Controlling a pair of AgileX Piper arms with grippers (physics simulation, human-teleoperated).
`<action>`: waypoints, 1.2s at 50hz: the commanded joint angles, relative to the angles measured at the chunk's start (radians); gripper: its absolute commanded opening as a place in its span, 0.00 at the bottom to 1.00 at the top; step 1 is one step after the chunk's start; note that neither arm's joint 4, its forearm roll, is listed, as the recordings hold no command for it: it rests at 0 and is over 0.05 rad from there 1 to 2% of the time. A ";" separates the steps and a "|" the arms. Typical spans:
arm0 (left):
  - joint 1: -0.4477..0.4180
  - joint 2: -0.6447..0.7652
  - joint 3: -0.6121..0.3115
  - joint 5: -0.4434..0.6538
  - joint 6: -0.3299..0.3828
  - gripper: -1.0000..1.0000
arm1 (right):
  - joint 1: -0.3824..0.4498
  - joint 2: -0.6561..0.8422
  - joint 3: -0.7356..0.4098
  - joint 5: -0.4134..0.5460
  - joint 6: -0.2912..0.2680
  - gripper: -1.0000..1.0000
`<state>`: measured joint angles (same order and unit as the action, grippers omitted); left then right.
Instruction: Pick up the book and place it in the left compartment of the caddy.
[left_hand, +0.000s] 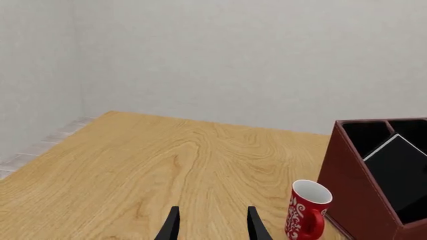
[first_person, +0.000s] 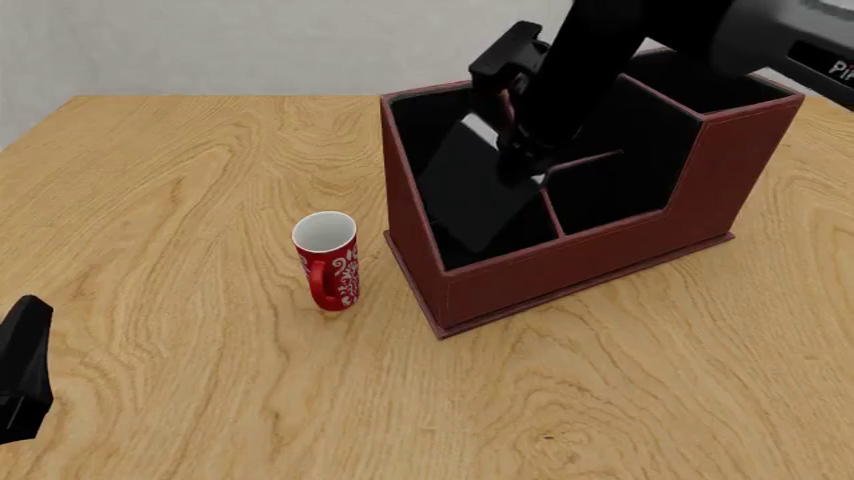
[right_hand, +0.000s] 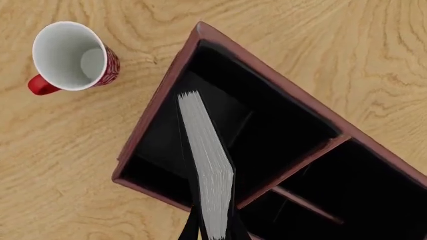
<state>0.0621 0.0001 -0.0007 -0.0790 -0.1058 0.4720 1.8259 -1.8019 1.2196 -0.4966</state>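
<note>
The black book (first_person: 467, 190) stands tilted inside the left compartment (first_person: 416, 125) of the red-brown caddy (first_person: 587, 265). My right gripper (first_person: 523, 158) reaches down from above and is shut on the book's upper end. In the right wrist view the white page edges of the book (right_hand: 210, 170) run between the fingers (right_hand: 192, 229), over the left compartment (right_hand: 157, 145). Whether the book touches the floor of the slot is hidden. My left gripper (left_hand: 213, 226) is open and holds nothing, low over the table to the left of the caddy (left_hand: 353, 185); it shows at the front view's left edge (first_person: 20, 375).
A red mug (first_person: 327, 262) with a white pattern stands upright on the wooden table (first_person: 174, 200), just left of the caddy's front left corner, and also shows as the mug (left_hand: 307, 210) and the mug (right_hand: 72, 56). A pale wall (left_hand: 233, 55) backs the table.
</note>
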 joint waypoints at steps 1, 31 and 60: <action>-0.001 0.000 0.000 0.001 0.003 1.00 | 0.010 0.008 0.000 -0.008 0.039 0.00; -0.002 0.000 0.000 0.009 0.009 1.00 | -0.011 0.025 0.099 -0.087 0.039 0.00; -0.003 0.000 0.000 0.014 0.015 1.00 | -0.004 0.032 0.114 -0.108 0.053 1.00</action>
<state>0.0603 0.0001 -0.0006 -0.0658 -0.0917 0.4739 1.8530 -1.6815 1.1115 -0.4595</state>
